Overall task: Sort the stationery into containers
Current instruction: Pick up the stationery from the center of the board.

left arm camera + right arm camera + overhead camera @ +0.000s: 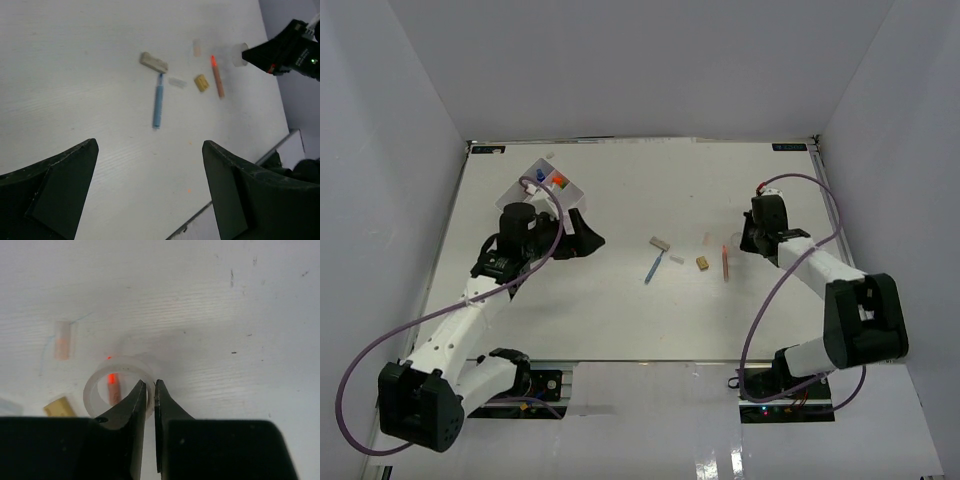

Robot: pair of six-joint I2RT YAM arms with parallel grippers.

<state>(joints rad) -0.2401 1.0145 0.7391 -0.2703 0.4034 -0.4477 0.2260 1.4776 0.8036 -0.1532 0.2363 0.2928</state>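
Observation:
My right gripper (150, 385) is shut on the wall of the clear tape ring (100, 385), one finger inside it and one outside, low over the table. My left gripper (150, 150) is open and empty above bare table. Ahead of it lie a blue pen (158, 106), a grey eraser (153, 62), a tan eraser (201, 82), a clear eraser (177, 82) and a pink pen (217, 80). The white tray (532, 165) sits at the back left behind my left gripper (582, 240), holding a blue-capped bottle (539, 178) and an orange item (558, 180).
A small pale pinkish piece (62, 340) lies just beyond the tape ring. The loose items cluster mid-table between the two arms (680, 258). The table's near edge (280, 142) shows at the right of the left wrist view. White walls enclose the table.

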